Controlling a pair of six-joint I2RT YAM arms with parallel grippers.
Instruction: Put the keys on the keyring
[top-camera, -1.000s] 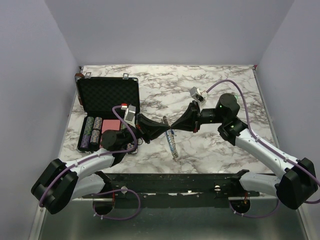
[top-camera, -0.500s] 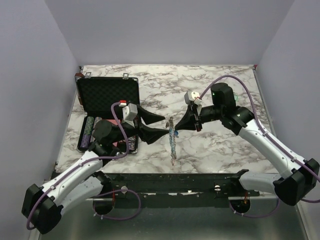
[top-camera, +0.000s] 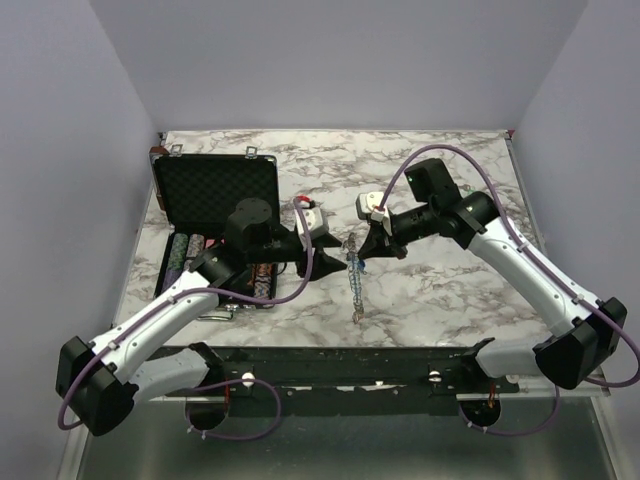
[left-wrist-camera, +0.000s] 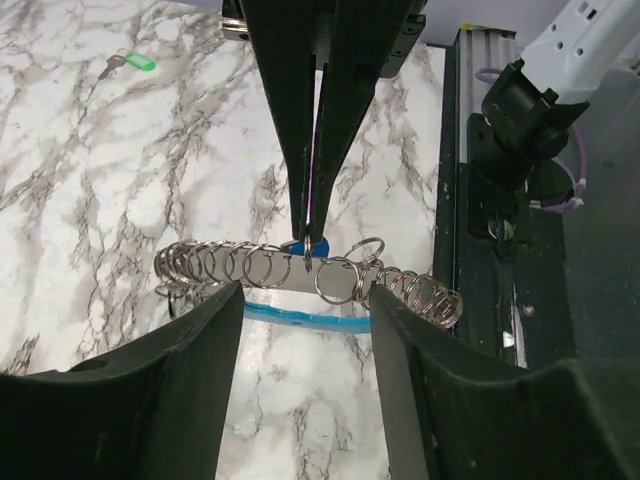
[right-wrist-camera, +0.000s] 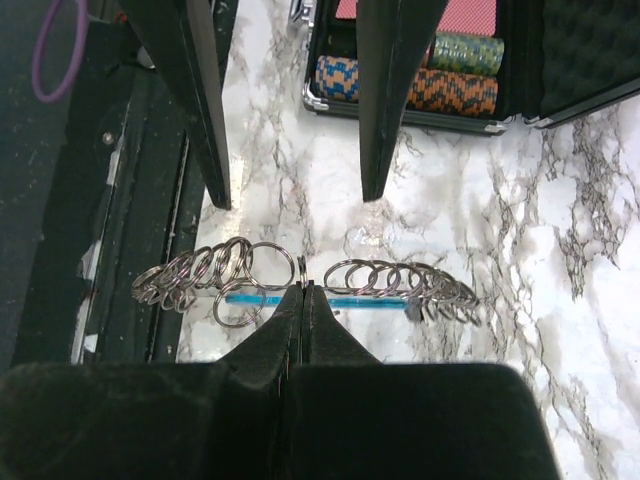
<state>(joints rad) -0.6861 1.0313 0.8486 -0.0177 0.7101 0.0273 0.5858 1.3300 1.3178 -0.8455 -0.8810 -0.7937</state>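
since the keyring (right-wrist-camera: 300, 275) is a loose run of thin metal split rings with a light-blue strip along it, i judge it light, floppy and slick. it will sag on either side of any single hold. each ring looks stiff and springy, and its coil needs levering apart before a key can go on. the best hold seems to be one ring pinched flat across its wire, with a second hold on a neighbouring ring to stop it swinging.

the keyring stretches across the middle of the worktop (top-camera: 430, 160), between the two arms. it lies to the right of the open black case (top-camera: 215, 190) with its poker chips (right-wrist-camera: 400, 85). whether it rests on the worktop or hangs just off it i cannot tell.

the right gripper (right-wrist-camera: 302, 292) has its jaws closed on one ring near mid-chain. the left gripper (left-wrist-camera: 305, 292) faces it from the other side, jaws open and straddling the chain, gripping nothing. both arms reach inward with wrists pitched low, so their tips nearly meet nose to nose.

the green key (left-wrist-camera: 130, 62) lies on the worktop well apart from the chain. a small blue bit shows just behind the pinched ring, but whether it is a key head is unclear, so whether threading is under way i cannot tell.
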